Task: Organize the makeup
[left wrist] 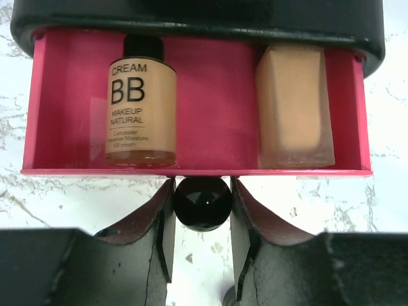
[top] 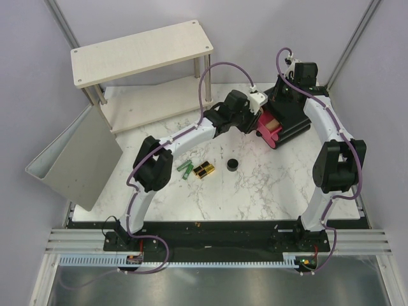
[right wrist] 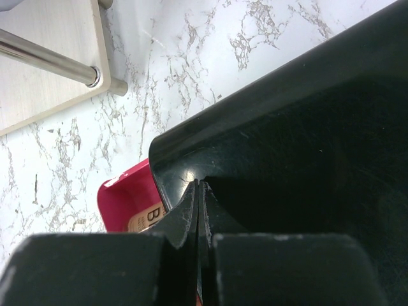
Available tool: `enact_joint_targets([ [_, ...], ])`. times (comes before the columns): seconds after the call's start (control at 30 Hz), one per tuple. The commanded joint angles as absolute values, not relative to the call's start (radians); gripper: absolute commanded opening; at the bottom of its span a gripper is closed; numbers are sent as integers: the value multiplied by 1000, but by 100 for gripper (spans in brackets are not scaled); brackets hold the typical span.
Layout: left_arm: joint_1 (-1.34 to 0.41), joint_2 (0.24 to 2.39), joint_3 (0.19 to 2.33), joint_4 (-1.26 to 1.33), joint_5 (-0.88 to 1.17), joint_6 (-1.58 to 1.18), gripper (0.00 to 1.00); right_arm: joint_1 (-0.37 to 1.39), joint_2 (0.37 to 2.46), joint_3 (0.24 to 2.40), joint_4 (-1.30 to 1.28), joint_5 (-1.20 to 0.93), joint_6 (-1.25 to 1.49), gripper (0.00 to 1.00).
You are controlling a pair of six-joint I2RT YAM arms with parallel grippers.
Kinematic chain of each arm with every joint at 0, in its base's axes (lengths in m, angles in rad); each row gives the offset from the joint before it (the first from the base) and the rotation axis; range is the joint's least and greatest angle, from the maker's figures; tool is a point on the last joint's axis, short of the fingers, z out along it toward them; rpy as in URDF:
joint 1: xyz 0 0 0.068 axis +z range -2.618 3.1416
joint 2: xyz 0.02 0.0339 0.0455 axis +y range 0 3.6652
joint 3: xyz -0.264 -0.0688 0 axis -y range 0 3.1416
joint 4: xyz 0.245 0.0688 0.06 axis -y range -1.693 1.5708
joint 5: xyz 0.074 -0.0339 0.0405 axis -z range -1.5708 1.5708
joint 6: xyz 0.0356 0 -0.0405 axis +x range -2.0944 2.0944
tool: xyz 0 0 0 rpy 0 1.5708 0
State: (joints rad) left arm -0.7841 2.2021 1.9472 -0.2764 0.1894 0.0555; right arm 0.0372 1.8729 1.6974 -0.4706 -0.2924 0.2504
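The pink drawer (left wrist: 210,95) of the black box (top: 294,118) stands pulled out. Two beige bottles lie in it: a black-capped BB cream bottle (left wrist: 140,108) and a square bottle (left wrist: 294,108). My left gripper (left wrist: 203,191) is closed on the drawer's round black knob (left wrist: 203,203). My right gripper (right wrist: 199,185) is shut on nothing, its tips against the black box's top. On the marble lie the green tubes (top: 185,169), a black-and-gold case (top: 204,170) and a round black jar (top: 233,165).
A beige two-tier shelf (top: 140,51) stands at the back left. A grey bin (top: 76,159) leans at the table's left edge. The left arm reaches across the middle of the table towards the box.
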Motion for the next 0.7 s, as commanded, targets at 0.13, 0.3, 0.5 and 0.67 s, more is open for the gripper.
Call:
enact_joint_targets([
  [0.13,-785,2223,2034,-34,160,-37,2,38,1933,1632,-663,-271,238,0],
  [0.3,-785,2258,2019,64,189,-104,2,38,1927,1620,-658,-278,241,0],
  [0.5,-785,2286,2020,139,173,-141,2,38,1914,1606,-655,-278,241,0],
  [0.67,-785,2310,2039,212,175,-179,3,38,1901,1583,-653,-278,241,0],
])
